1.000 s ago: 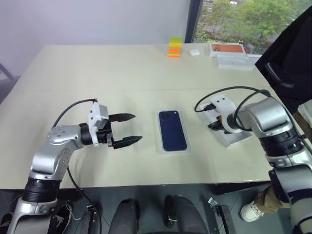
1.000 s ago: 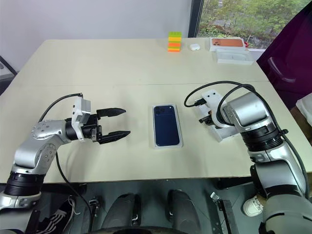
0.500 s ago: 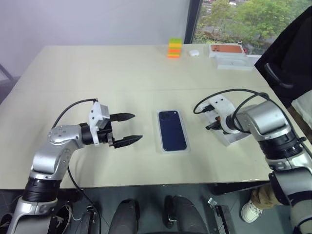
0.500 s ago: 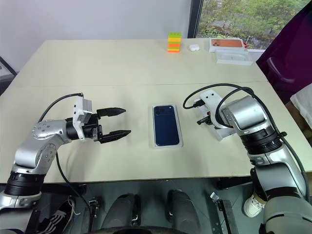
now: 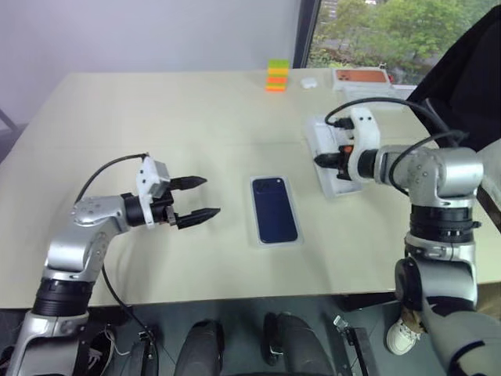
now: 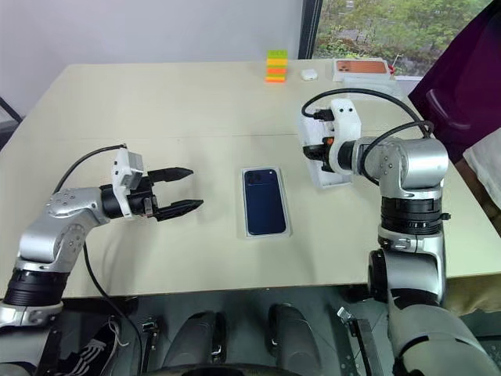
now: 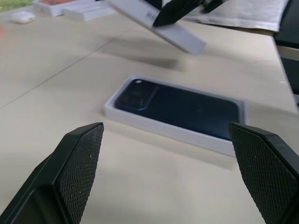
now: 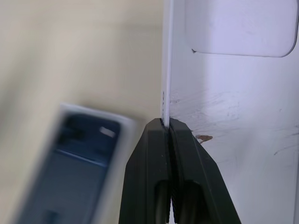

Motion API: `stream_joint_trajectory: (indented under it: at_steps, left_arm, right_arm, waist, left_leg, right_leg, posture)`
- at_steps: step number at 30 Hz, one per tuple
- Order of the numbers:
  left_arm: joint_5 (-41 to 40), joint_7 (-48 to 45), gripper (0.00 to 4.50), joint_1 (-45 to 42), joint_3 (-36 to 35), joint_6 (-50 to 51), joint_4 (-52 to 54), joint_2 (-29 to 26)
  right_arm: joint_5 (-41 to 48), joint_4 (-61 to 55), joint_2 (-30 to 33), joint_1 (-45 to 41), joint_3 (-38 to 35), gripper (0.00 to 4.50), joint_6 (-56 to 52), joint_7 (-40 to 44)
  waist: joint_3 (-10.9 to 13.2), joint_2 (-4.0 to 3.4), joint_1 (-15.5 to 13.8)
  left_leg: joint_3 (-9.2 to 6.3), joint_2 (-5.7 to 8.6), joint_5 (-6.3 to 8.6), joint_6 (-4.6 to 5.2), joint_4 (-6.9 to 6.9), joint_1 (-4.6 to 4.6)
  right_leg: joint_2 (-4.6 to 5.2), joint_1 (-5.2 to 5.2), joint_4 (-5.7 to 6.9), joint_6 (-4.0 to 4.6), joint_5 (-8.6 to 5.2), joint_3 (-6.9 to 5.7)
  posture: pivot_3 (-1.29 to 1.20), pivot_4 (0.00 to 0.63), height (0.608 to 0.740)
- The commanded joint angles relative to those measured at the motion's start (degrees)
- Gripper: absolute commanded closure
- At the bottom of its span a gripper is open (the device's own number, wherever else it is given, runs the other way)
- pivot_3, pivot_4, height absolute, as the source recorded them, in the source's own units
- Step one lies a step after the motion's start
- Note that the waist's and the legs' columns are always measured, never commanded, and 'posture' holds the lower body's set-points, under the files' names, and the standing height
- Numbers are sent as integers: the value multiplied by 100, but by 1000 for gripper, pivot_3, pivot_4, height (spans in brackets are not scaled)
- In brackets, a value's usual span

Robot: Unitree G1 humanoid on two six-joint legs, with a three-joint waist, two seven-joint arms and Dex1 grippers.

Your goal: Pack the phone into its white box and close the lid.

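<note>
The phone (image 5: 274,209), dark navy, lies face-down in the white box (image 5: 277,244) at the middle of the table, with its camera cluster at the far end. My right gripper (image 5: 317,160) is shut on one side wall of the lid (image 5: 335,182), which hangs tilted in the air to the right of and beyond the box. In the right wrist view the fingers pinch the thin wall of the lid (image 8: 233,102), with the phone (image 8: 70,158) below. My left gripper (image 5: 210,197) stands open just left of the box, pointing at it, with nothing between its fingers (image 7: 77,158).
At the far right of the table are a stack of coloured blocks (image 5: 276,76), a small white earbud case (image 5: 311,81) and an orange-topped box (image 5: 362,77). A dark chair (image 5: 462,70) stands at the right edge.
My right gripper has lifted the lid off the table and carried it up and toward the middle. The left gripper has barely moved and stays open.
</note>
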State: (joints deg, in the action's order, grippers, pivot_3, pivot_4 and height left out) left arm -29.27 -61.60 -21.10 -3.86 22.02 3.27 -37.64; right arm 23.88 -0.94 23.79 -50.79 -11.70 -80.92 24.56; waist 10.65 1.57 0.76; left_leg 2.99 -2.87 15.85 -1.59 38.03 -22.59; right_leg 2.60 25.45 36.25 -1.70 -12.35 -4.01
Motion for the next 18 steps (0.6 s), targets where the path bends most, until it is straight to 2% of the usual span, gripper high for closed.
stream_joint_trajectory:
  at_steps: [1, 5, 9, 12, 15, 18]
  left_arm:
    - [-203, 88, 0, -138, -356, 64, 100, -84]
    - [-460, 85, 0, -109, -664, 178, 250, -175]
    - [-581, 113, 0, 28, -922, 301, 392, -377]
    - [-659, 117, 0, 142, -1034, 387, 505, -493]
    - [-890, 117, 0, 286, -1243, 637, 679, -641]
    - [-913, 141, 0, 352, -1294, 658, 705, -676]
  right_arm:
    - [602, -76, -558, -511, -1069, 4479, -474, -1]
    - [1418, 175, -1588, -948, -2593, 4479, -1099, -187]
    - [2714, 372, -2325, -750, -3118, 4479, -1158, -847]
    - [3449, 379, -2660, -492, -3190, 4479, -1158, -1423]
    - [4507, 396, -3232, 123, -2924, 4479, -1158, -2074]
    - [5275, 430, -3482, 456, -2716, 4479, -1158, -2678]
  waist:
    - [2, -3, 12]
    - [5, -9, 4]
    - [5, -10, 0]
    - [6, -11, 3]
    - [5, -10, 16]
    - [19, -31, 17]
  left_leg:
    - [0, 0, 0, 0, 0, 1]
    - [-2, -5, 0, 0, 1, 4]
    - [-3, -8, 0, 0, -4, 4]
    - [-3, -5, 0, 0, -3, 3]
    - [-3, -5, 0, 0, -3, 3]
    - [-4, -4, 0, 1, -1, -5]
  right_leg:
    - [1, 0, 1, 0, 0, 0]
    - [-3, 2, 9, 2, 2, 1]
    - [0, -1, 7, 3, 1, -4]
    - [7, -1, 5, 3, 2, 2]
    - [9, -2, 2, 2, 1, 6]
    - [8, 6, 6, 2, 2, 7]
  posture:
    - [0, 150, 740]
    - [0, 150, 740]
    - [0, 150, 740]
    - [0, 150, 740]
    - [0, 150, 740]
    - [0, 150, 740]
